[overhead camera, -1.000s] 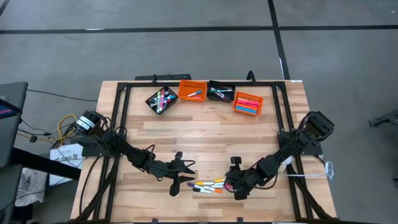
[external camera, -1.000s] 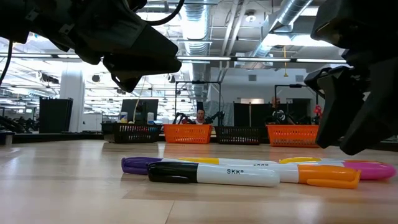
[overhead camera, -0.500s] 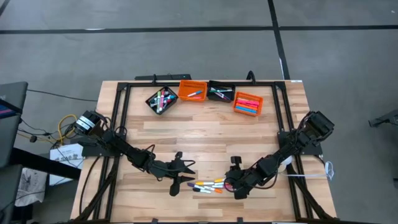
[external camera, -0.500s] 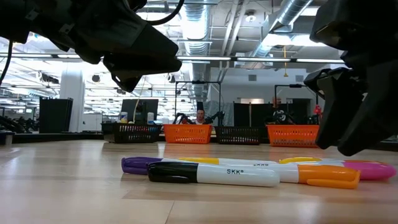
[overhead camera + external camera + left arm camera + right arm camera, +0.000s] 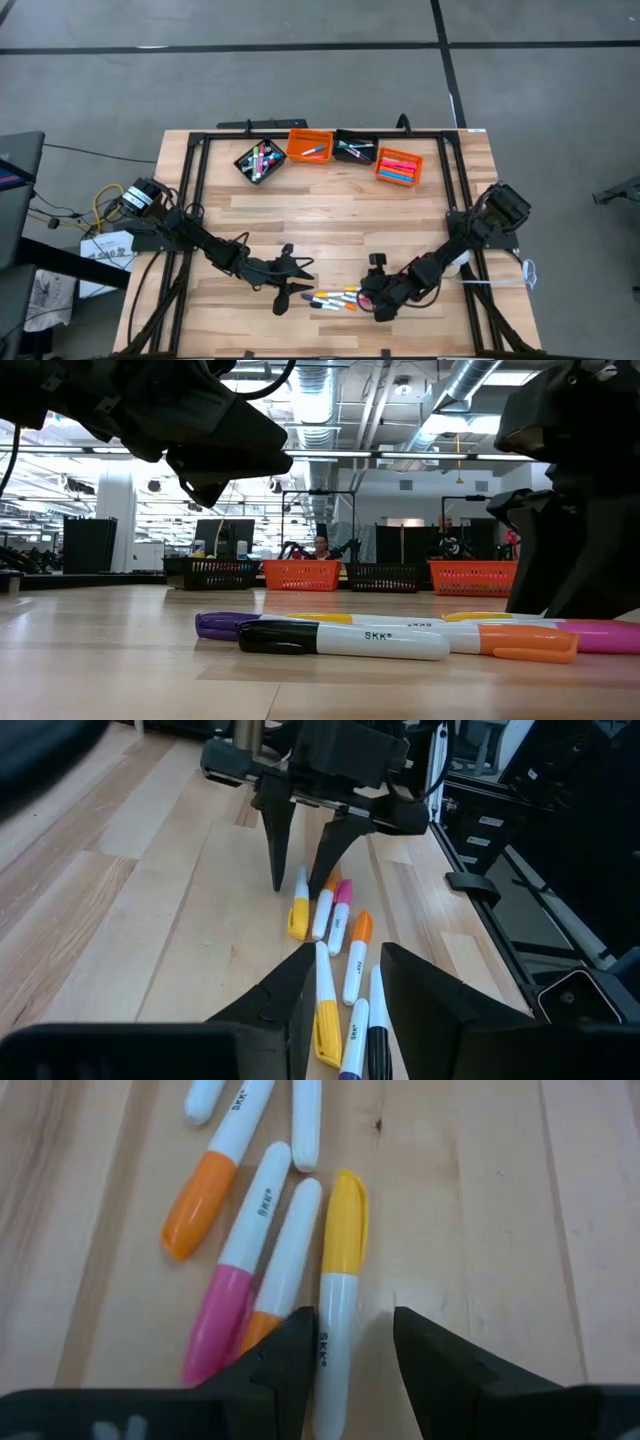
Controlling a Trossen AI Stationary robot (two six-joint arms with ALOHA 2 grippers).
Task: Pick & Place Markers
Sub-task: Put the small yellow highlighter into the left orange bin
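Right gripper (image 5: 345, 1350) has dropped lower, fingers apart and straddling the yellow-capped marker (image 5: 338, 1295), lined up for a pinch. Loose markers (image 5: 335, 299) lie near the table's (image 5: 330, 215) front edge; left gripper (image 5: 300, 277) waits beside, fingers apart.

A: Lighting even, bright overhead. Ceiling strip lights (image 5: 60, 452) blow out in low view.
B: Shadows soft. Near arm housings are dark, blurred silhouettes; wrist views sharp on the table (image 5: 480, 1200), blurred at bottom.
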